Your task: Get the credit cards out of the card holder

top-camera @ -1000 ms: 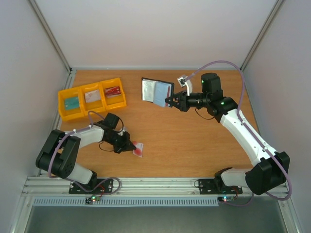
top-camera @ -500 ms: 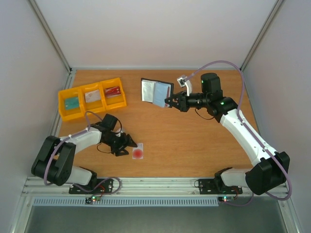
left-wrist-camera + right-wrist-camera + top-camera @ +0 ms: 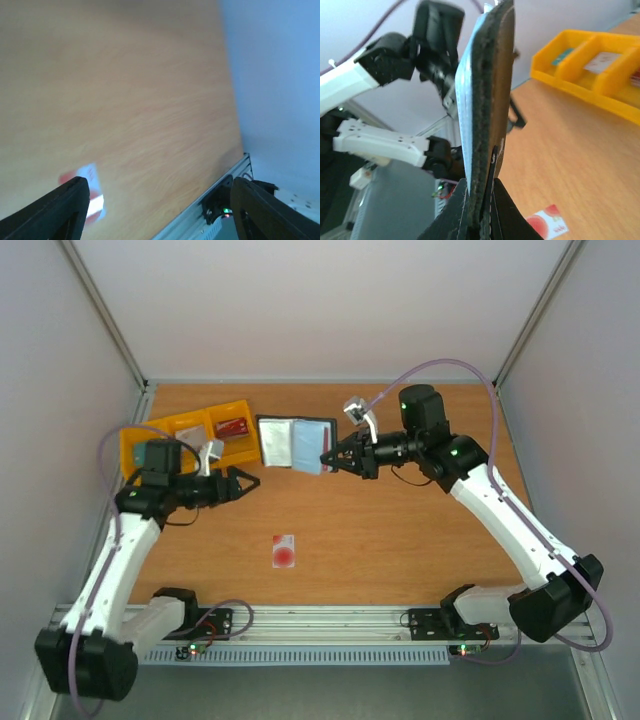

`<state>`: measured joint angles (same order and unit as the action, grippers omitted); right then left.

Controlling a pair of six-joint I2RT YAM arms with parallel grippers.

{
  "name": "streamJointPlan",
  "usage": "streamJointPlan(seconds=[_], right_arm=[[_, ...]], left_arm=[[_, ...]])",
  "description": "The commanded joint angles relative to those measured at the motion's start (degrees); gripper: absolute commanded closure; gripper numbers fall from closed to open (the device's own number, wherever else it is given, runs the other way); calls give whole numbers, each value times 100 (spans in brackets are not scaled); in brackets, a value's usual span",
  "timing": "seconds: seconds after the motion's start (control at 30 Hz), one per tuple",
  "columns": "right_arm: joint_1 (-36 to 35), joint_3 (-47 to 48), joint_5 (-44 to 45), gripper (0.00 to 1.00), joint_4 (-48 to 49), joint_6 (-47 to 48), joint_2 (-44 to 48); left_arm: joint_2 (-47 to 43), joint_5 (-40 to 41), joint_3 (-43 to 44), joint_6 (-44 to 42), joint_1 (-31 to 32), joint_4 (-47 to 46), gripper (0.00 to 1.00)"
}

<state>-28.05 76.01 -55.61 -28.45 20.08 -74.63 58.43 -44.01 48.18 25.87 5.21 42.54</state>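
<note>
Nearest the arm bases, a small flat white credit card with a big red circle [image 3: 284,551] is lying face up on the bare brown wooden table [image 3: 400,530], alone, well apart from both grippers and out of the card holder. In the left wrist view it is showing only as a blurred patch of white and red. Farther back on the left, the left gripper [image 3: 248,482] is hovering with its two black fingers spread wide and nothing between them, pointing right, just in front of the yellow bins. Right of it and a little farther away, the right gripper [image 3: 326,460] is reaching leftward and pinching the right edge of the small black bifold card holder [image 3: 295,443]. Its fingers are closing tightly on that edge, as the right wrist view is showing. The card holder is hanging open off the table, turned so that its grey-blue inner pockets are facing up towards the overhead camera. Whether more cards are sitting in those pockets cannot be told. At the far left, the row of yellow plastic bins [image 3: 228,408] is standing on the table, partly hidden by the left arm, with a red card [image 3: 232,426] resting in the rightmost compartment.
</note>
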Motion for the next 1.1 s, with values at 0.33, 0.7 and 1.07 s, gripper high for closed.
streamJointPlan(seconds=[0.33, 0.7, 1.07], right_arm=[[-951, 709, -206, 99, -1095, 1052, -58], [-1108, 986, 1053, 99, -1819, 1514, -240], [-1160, 1112, 640, 99, -1724, 1406, -397]], left_arm=[[-1750, -1958, -279, -1594, 1083, -3208, 1], [-1731, -2647, -287, -1150, 1213, -3473, 1], [-1708, 101, -225, -962, 1286, -2984, 53]])
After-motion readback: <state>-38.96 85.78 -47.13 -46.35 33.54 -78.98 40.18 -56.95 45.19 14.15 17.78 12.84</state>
